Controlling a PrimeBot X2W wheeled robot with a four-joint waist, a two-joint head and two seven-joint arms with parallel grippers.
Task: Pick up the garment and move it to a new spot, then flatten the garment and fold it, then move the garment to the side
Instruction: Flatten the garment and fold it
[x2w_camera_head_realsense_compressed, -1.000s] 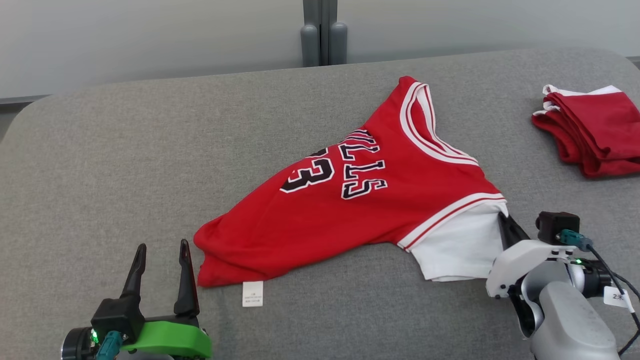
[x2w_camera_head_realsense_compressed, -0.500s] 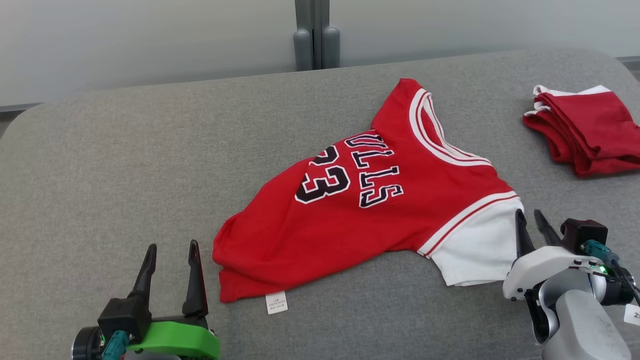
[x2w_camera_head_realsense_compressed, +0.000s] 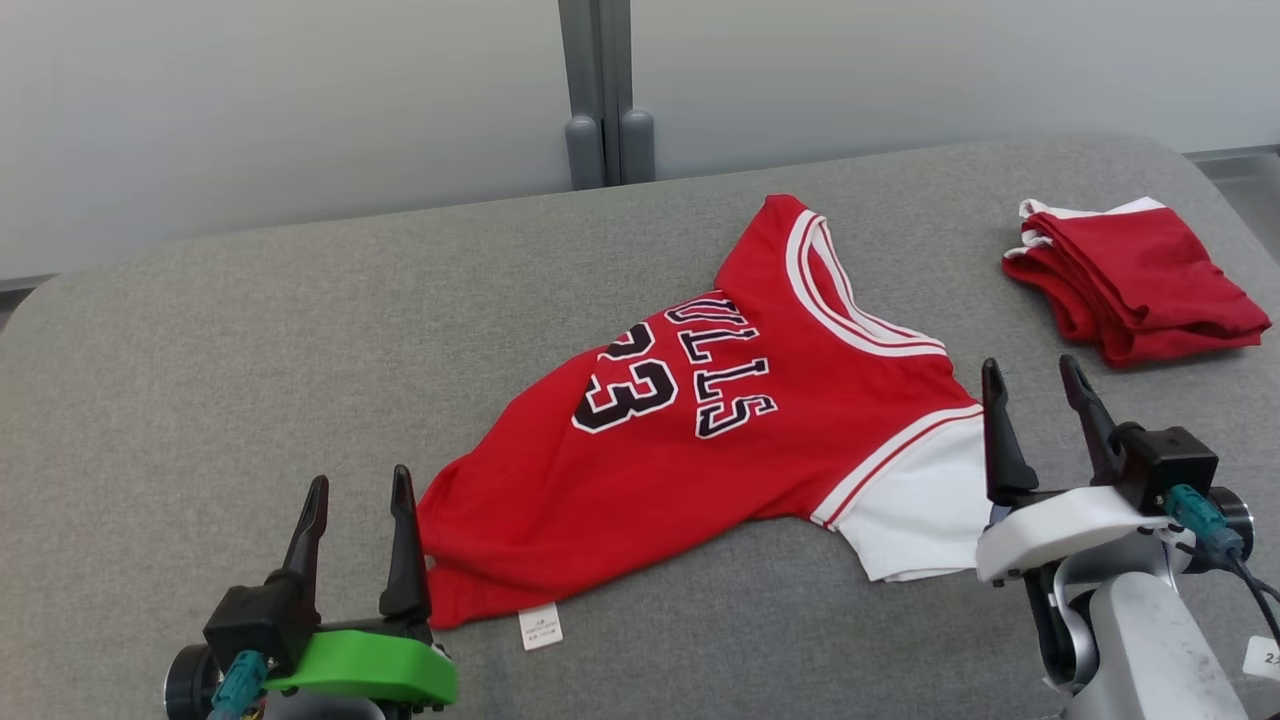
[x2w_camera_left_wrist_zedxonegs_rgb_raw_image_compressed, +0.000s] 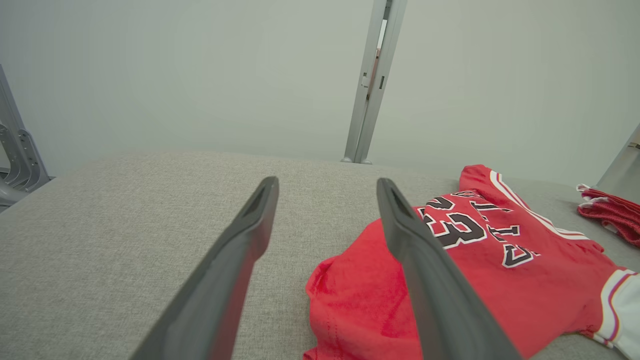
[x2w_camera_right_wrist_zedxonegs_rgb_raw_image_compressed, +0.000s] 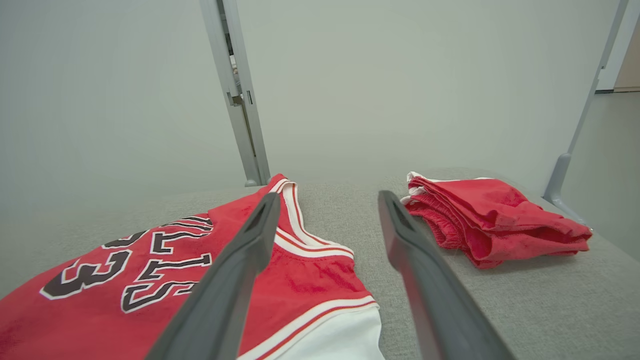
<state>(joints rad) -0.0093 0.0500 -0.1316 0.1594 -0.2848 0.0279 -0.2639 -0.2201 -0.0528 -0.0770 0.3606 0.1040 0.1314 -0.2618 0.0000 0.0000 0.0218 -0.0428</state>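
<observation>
The garment (x2w_camera_head_realsense_compressed: 700, 440) is a red jersey with a white sleeve, black "BULLS 23" print and a white-trimmed collar; it lies crumpled on the grey padded table (x2w_camera_head_realsense_compressed: 250, 350). It also appears in the left wrist view (x2w_camera_left_wrist_zedxonegs_rgb_raw_image_compressed: 480, 270) and the right wrist view (x2w_camera_right_wrist_zedxonegs_rgb_raw_image_compressed: 150, 270). My right gripper (x2w_camera_head_realsense_compressed: 1035, 385) stands open just right of the white sleeve, holding nothing. At the jersey's lower left hem, my left gripper (x2w_camera_head_realsense_compressed: 360, 495) is open and empty, its inner finger beside the cloth.
A folded stack of red clothes (x2w_camera_head_realsense_compressed: 1130, 275) lies at the table's far right, also seen in the right wrist view (x2w_camera_right_wrist_zedxonegs_rgb_raw_image_compressed: 490, 220). A grey post (x2w_camera_head_realsense_compressed: 600, 100) rises behind the table against a pale wall. Bare grey cushion spreads to the left.
My right gripper has opened, let go of the white sleeve and drawn back from it. The head camera has shifted, so the whole scene sits differently.
</observation>
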